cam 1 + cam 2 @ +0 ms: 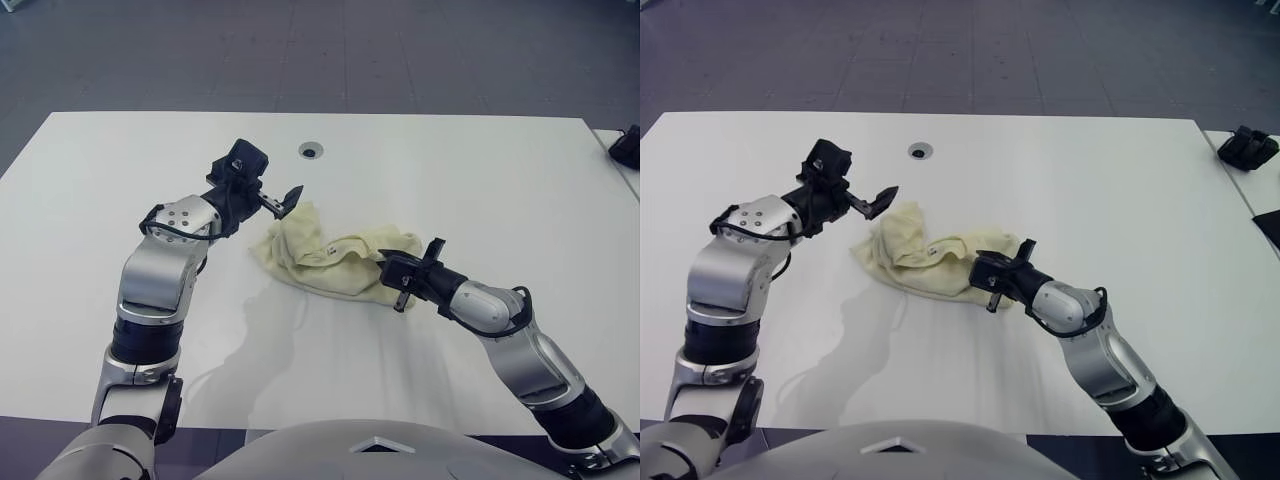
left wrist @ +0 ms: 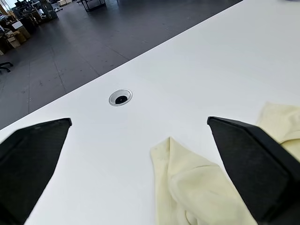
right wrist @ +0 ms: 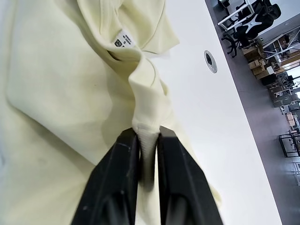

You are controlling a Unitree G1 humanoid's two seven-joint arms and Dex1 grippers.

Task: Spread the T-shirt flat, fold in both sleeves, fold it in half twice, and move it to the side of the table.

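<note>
T-shirt (image 1: 330, 255) fold pinched in right tool (image 3: 147, 135); left tool (image 2: 139, 121) wide open.

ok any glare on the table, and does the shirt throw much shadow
Left eye view: table evenly lit, no hot spots; shirt throws only a faint soft shadow along its near edge. Left wrist view: table bright and even, floor beyond much darker. Right wrist view: the pinched fold goes dark between the right fingers.

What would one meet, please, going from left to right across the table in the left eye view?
Left pincer, open → crumpled T-shirt → right pincer, shut on the T-shirt's fabric → dark object at the far right edge.
</note>
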